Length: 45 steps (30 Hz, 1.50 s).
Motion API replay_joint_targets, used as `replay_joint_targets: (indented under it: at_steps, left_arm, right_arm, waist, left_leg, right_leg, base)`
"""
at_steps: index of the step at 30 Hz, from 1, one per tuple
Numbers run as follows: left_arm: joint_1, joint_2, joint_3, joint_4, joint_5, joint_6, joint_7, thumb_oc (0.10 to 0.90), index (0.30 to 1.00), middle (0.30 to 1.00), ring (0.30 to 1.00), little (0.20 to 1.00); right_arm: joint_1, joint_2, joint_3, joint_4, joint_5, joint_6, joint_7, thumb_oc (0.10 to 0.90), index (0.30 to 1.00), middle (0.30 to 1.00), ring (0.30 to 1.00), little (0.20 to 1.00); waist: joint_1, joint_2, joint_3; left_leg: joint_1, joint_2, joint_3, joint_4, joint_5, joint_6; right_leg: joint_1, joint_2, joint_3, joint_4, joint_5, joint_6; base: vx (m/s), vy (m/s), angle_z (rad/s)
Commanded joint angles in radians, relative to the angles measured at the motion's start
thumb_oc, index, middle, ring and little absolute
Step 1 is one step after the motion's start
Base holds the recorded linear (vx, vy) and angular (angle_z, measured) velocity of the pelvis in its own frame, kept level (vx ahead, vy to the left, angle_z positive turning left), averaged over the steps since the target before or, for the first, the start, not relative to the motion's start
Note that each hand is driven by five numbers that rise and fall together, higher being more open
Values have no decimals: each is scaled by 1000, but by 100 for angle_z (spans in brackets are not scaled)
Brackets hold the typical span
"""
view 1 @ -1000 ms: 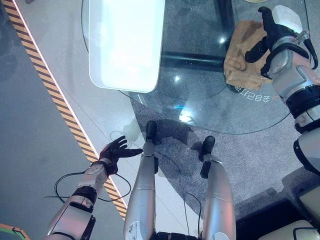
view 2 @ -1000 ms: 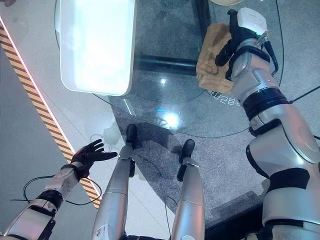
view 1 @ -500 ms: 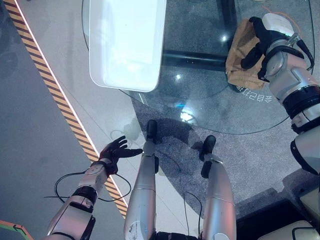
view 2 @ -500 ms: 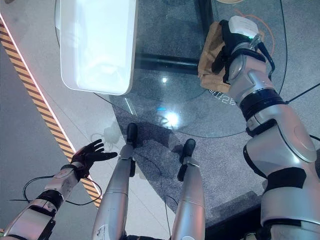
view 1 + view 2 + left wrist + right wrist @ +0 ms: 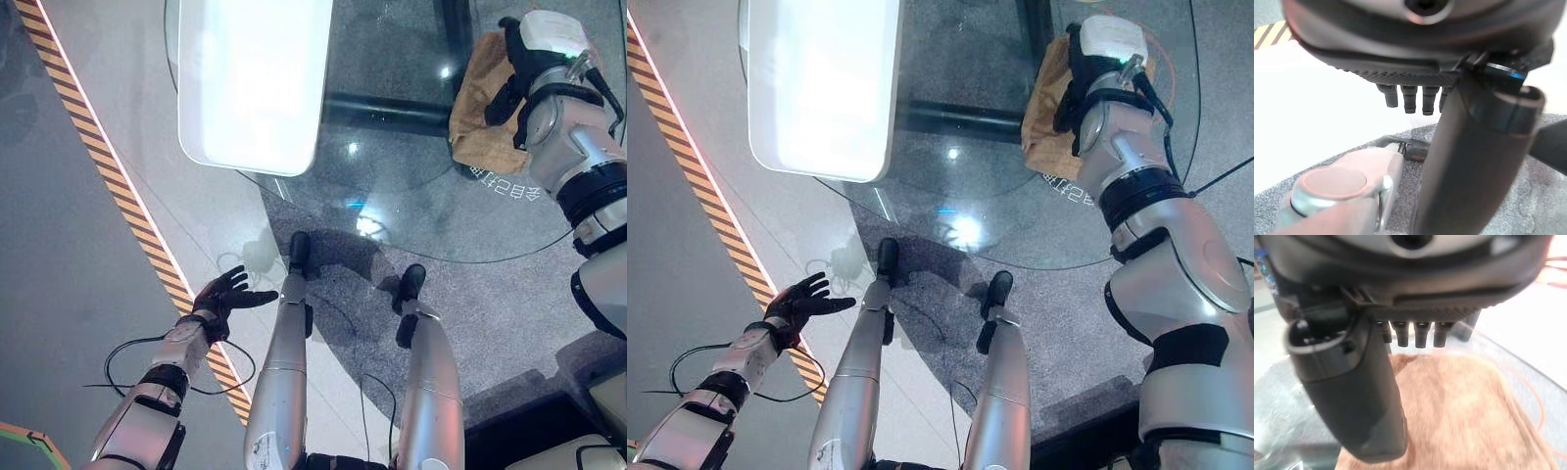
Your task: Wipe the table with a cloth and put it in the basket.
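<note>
The tan cloth (image 5: 482,108) lies rumpled on the round glass counter (image 5: 392,196), toward the counter's right edge, well apart from the long white basket (image 5: 257,83) that sits across the counter's left rim. The right hand (image 5: 529,59) rests directly over the cloth's far right portion, its dark palm down on the fabric; seen along the right wrist, the fingers (image 5: 1420,333) run out fairly straight over the cloth with the thumb beside them, so they look flat and apart, pressing on it and not clamped round a fold. The cloth spreads out from under the hand toward the counter's centre and near rim, its longer side running roughly from near rim to far rim, across the line from hand to basket. That is the relation that matters: the cloth lies beneath and basket-ward of the fingers, so a sweep toward the basket would likely push it ahead of the hand over the glass. The right hand is plainly the nearer one; the left hand (image 5: 227,296) hangs low, off the counter's near left edge over the floor beside the yellow-black striped tape (image 5: 127,186), fingers loosely spread and holding nothing. Judging by this, wiping is in hand and the drop into the basket is not yet done.
</note>
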Motion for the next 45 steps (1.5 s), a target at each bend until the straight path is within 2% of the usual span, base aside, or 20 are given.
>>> replay_joint_targets:
  at_steps: [1,8,21,26,35,41,45]
  left_arm:
    - [57,43,-29,-17,-16,-16,-12,800,900,900,900,900]
    - [59,44,-31,-18,-18,-18,-22,800,900,900,900,900]
    - [78,46,-32,-38,-15,-23,-28,800,900,900,900,900]
    - [80,47,-35,-44,-19,-26,-29,800,900,900,900,900]
    - [76,46,-35,-47,-16,-21,-30,800,900,900,900,900]
    - [78,45,-44,-41,-24,-32,-29,800,900,900,900,900]
    - [77,39,-47,-43,-26,-32,-24,800,900,900,900,900]
  right_arm:
    - [-142,-95,61,-3,-48,13,-71,800,900,900,900,900]
    - [-137,-93,65,27,-28,-18,0,800,900,900,900,900]
    - [-115,-87,58,14,-27,-30,81,800,900,900,900,900]
    - [-114,-92,59,14,-25,-30,46,800,900,900,900,900]
    - [-118,-92,59,13,-44,-36,52,800,900,900,900,900]
    - [-119,-94,42,33,-45,-17,-67,800,900,900,900,900]
    - [-131,-89,39,46,-47,-1,-96,800,900,900,900,900]
  waist:
    - [-4,27,-17]
    - [-2,33,-17]
    - [2,43,-17]
    - [1,46,-17]
    - [0,47,-17]
    - [0,50,-17]
    - [-1,54,-17]
  left_leg:
    - [-4,-111,41,88,-121,105]
    - [-17,-113,34,95,-123,105]
    - [-36,-115,34,102,-120,105]
    - [-38,-114,35,99,-119,106]
    - [-44,-113,37,101,-117,104]
    - [-51,-113,37,104,-118,106]
    - [-52,-115,37,104,-118,107]
  right_leg:
    - [9,75,-59,-82,39,-39]
    - [-5,75,-57,-74,36,-43]
    - [-27,72,-58,-60,34,-46]
    - [-30,72,-57,-62,35,-46]
    - [-36,70,-57,-59,37,-45]
    - [-43,70,-56,-58,39,-44]
    - [-45,70,-55,-59,41,-43]
  base:
    - [0,0,0]
    - [13,-6,0]
    - [0,0,0]
    - [0,0,0]
    - [0,0,0]
    - [0,0,0]
    - [0,0,0]
